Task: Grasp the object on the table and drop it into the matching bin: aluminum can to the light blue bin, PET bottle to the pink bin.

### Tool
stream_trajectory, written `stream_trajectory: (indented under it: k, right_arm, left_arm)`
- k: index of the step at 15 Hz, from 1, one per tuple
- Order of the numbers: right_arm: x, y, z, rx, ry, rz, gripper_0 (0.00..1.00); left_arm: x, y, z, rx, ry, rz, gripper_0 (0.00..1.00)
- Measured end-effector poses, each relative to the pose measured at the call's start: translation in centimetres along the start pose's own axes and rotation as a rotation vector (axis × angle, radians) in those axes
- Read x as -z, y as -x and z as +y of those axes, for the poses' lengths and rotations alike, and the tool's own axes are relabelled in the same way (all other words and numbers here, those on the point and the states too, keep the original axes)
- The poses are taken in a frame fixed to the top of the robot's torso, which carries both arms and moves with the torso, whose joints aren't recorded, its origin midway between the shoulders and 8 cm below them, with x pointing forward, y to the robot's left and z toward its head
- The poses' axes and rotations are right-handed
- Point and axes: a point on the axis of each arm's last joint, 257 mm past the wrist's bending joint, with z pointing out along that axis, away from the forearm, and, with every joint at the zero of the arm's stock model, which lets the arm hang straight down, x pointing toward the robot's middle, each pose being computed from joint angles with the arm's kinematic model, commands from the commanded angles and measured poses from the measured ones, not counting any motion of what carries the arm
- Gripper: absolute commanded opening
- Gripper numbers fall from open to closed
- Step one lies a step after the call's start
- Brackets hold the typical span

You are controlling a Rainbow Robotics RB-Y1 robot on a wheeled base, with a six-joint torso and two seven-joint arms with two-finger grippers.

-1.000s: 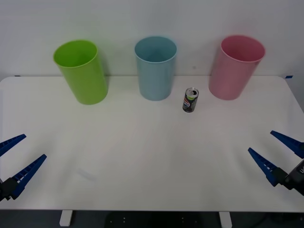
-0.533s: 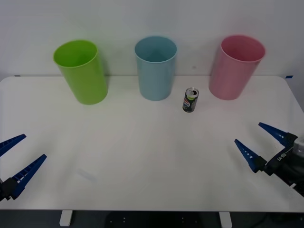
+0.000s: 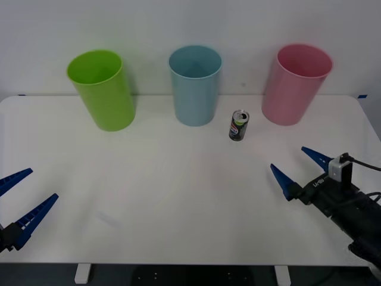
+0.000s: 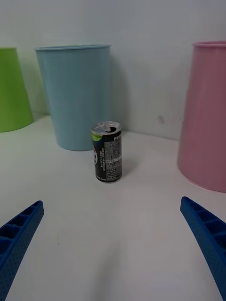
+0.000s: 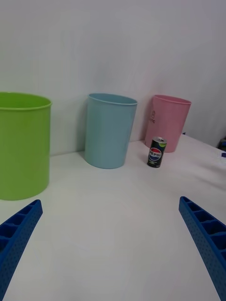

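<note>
Spreading across the whole scene is the table (image 3: 178, 196), wide and white, and at its far edge three tall bins stand in a row: a lime green bin (image 3: 102, 89) on the left, the light blue bin (image 3: 194, 84) in the middle and the pink bin (image 3: 295, 83) on the right. The right gripper (image 3: 300, 168) is over the near right part of the table, its two blue fingers spread wide and holding nothing, and it points toward the can, which is well apart from it. The left gripper (image 3: 21, 199) waits at the near left corner, also with fingers apart and empty. The aluminum can (image 3: 239, 125) stands upright on the table between the blue and pink bins, a little in front of them and nearer to the blue one, touching neither. Its tab opening looks already open, so I judge it is probably empty, therefore very light and easy to knock over. The wall is thin, smooth metal, so it can slip or dent under a hard squeeze. I think the best hold is on the middle of the body, from two opposite sides, with gentle force.
</note>
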Motion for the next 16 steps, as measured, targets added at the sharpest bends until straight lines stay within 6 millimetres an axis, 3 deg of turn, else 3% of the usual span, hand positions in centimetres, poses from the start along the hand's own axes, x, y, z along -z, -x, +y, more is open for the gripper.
stream_trajectory:
  k: [16]
  right_arm:
    - [-10.2,-2.0,2.2,-0.043,-0.032,0.048,1.0]
  left_arm:
    - [0.0,0.0,0.0,0.0,0.0,0.0,1.0]
